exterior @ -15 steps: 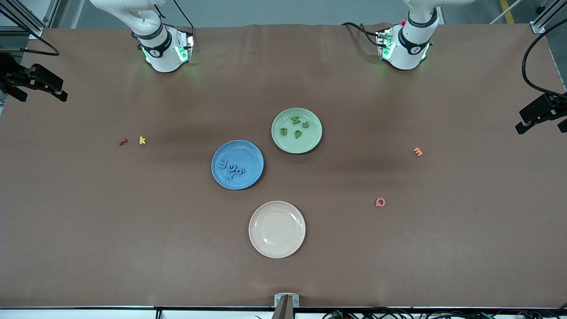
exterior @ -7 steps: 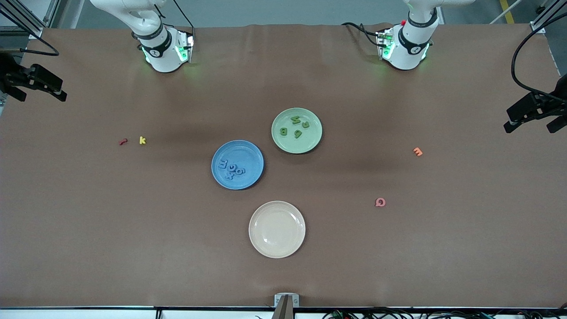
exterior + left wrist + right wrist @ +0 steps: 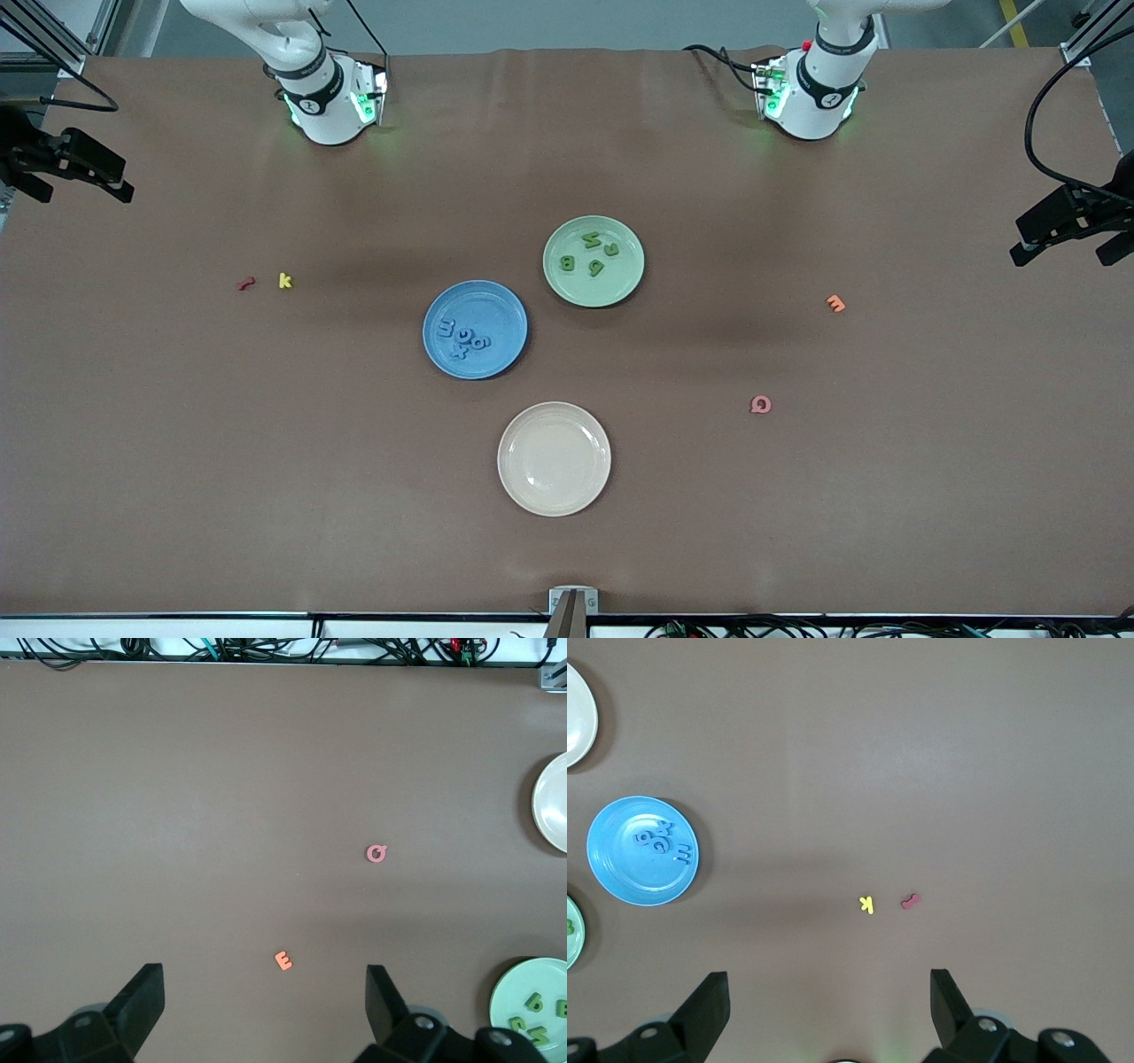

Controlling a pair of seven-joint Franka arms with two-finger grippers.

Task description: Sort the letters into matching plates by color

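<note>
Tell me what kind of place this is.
Probably a robotics lab: a brown-covered table with two arm bases, aluminium framing at its corners, cables along the edge, and sorted blue plate and green plate.

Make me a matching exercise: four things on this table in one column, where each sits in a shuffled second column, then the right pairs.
Things:
1. green letters
2. blue letters
3. yellow letter
4. orange letter

Places:
A. on the bare table toward the left arm's end
B. in the blue plate
C. beside the red letter
D. in the green plate

Pairs: 1-D, 2-B, 3-C, 4-A
</note>
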